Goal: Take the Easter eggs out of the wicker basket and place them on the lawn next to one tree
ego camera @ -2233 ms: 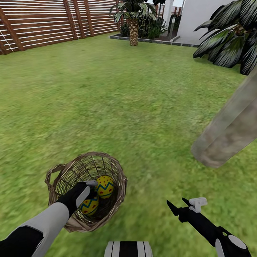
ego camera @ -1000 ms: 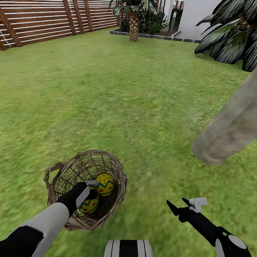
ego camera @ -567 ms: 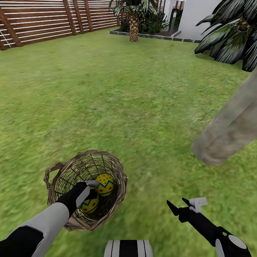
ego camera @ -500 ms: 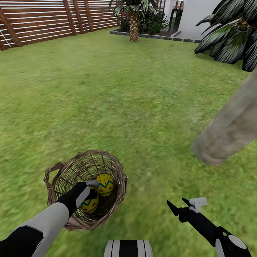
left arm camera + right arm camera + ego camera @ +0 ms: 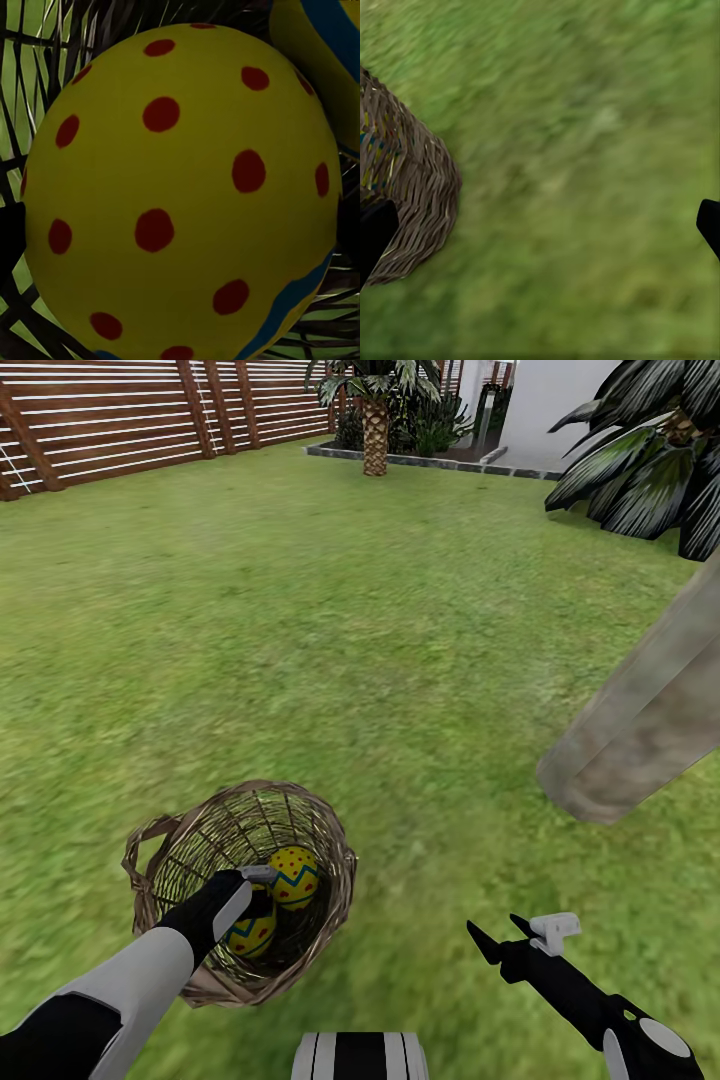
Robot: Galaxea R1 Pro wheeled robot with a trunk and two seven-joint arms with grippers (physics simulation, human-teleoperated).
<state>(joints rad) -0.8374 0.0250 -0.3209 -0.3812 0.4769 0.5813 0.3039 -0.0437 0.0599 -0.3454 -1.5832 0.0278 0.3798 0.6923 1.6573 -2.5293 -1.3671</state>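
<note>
The wicker basket (image 5: 240, 890) is seen on the lawn (image 5: 330, 640) at about seven o'clock in the head view, its loop handle turned toward nine o'clock. Two Easter eggs are visible inside it: one egg (image 5: 293, 878) lies against the wall toward three o'clock, and a second egg (image 5: 250, 934) sits just beside it toward six o'clock, partly covered by the left gripper (image 5: 255, 895), which is reached down into the basket. In the left wrist view a yellow egg with red dots (image 5: 180, 195) is seen very close between the dark finger edges, with part of another egg (image 5: 322, 52) beside it and wicker strands behind; whether the jaws are pressed onto the egg cannot be told. The right gripper (image 5: 520, 935) is held above the grass at about five o'clock, well apart from the basket, with its jaws spread wide and nothing between them; in the right wrist view the basket's outer weave (image 5: 405, 202) is seen beside open grass. The thick mottled trunk of the tree (image 5: 640, 720) is seen at three o'clock, with a palm (image 5: 375, 420) and a slatted fence (image 5: 120, 420) toward twelve.
</note>
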